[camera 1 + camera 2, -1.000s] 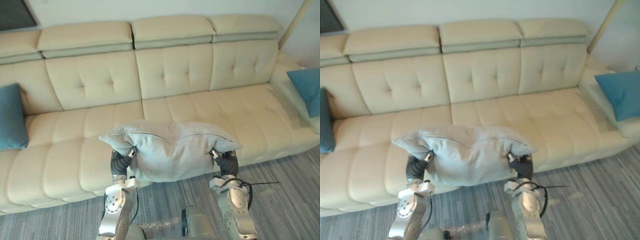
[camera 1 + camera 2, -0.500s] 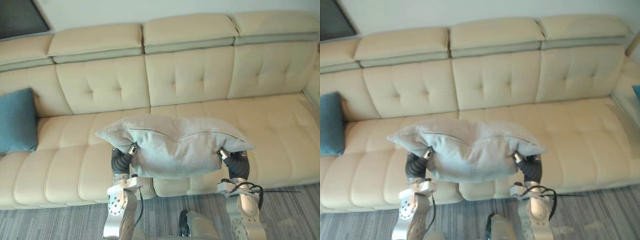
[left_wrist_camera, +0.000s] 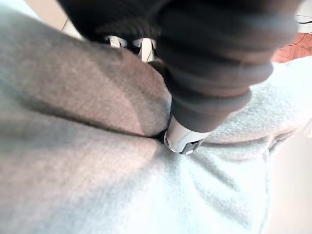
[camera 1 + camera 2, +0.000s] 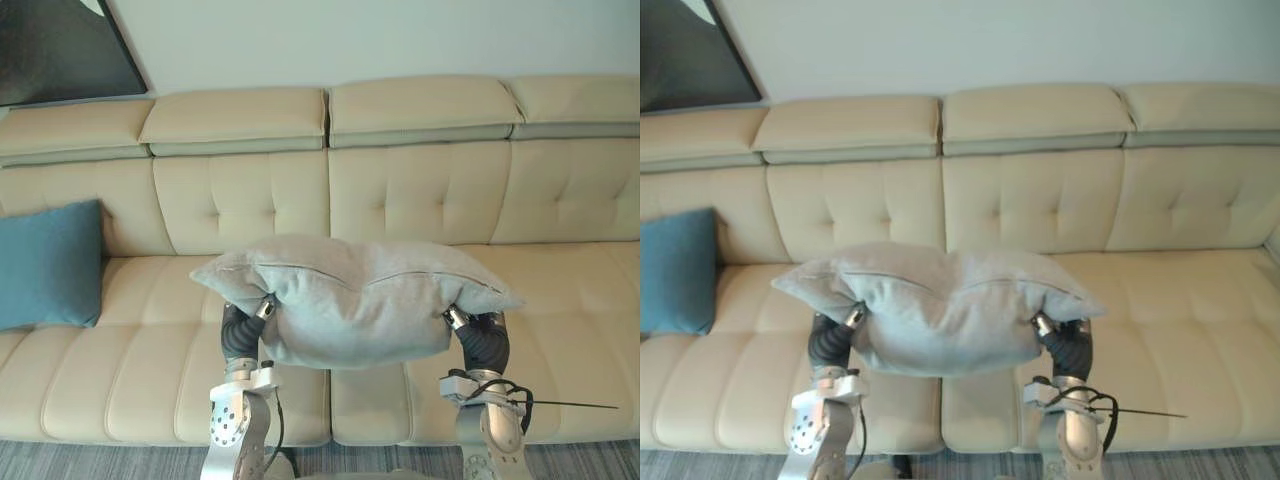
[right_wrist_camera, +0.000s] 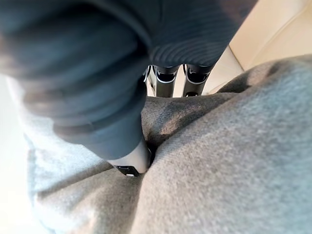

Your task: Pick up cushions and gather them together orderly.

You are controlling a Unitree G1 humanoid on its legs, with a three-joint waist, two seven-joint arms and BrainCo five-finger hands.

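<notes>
The cream sofa [image 4: 420, 200] offers open seat from 12 to 3 o'clock, and a blue cushion [image 4: 50, 262] leans at 9. The grey cushion [image 4: 355, 300] hangs over the seat's front edge, pinched at 7 o'clock by the left hand [image 4: 243, 328] and at 5 by the right hand [image 4: 480, 335], thumbs dug into its fabric. A pale wall [image 4: 350, 40] stands behind, and striped floor [image 4: 120, 462] lies at 6.

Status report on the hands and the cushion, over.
Left hand and right hand shut on the grey cushion, one per end. Cushion lifted before the cream sofa. Teal cushion leans at the sofa's left end; path looks open.
</notes>
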